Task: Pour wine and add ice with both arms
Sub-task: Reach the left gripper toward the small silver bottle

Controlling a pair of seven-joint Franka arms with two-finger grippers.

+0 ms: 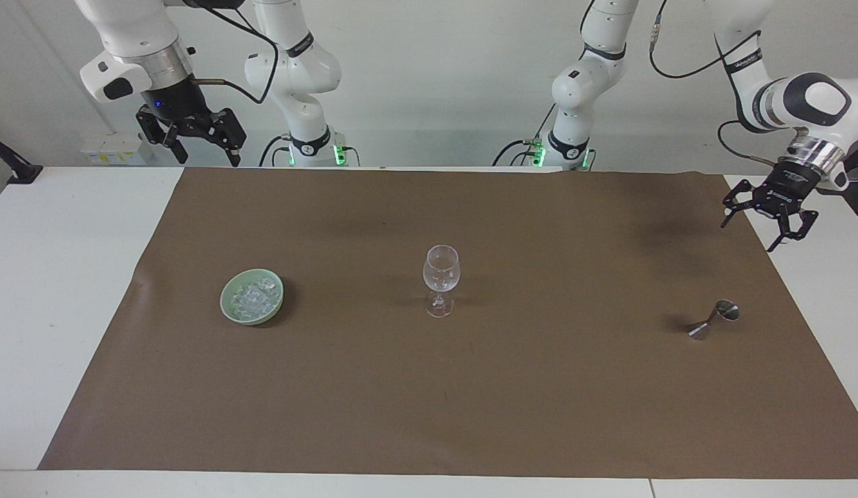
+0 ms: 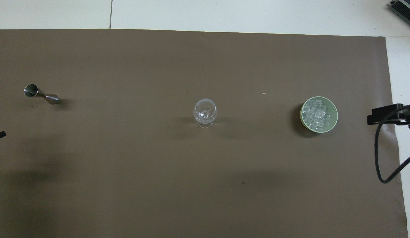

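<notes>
- Facing view: the left gripper (image 1: pixel 770 223) hangs in the air with its fingers spread and nothing between them, over the edge of the brown mat (image 1: pixel 539 415) at the left arm's end of the table.
- The jigger (image 1: pixel 713 321) stands upright on the mat, near this gripper but apart from it and well below it, farther from the robots than the mat edge under the gripper.
- Being polished metal, the jigger is probably light, stiff and slippery; its narrow waist looks the surest place to pinch.
- The wine glass (image 1: pixel 441 279) stands upright at the middle of the mat; it is likely fragile, and best taken by the stem.
- The right gripper (image 1: pixel 191 140) waits, also spread and empty, raised over the table at the right arm's end.
- The ice (image 1: pixel 254 297) is heaped in the green bowl (image 1: pixel 227 305) on the mat, well apart from this gripper.
- The chunks look hard, smooth and loose, so they may slip; gripping the bowl's rim seems safer than pinching single pieces.
</notes>
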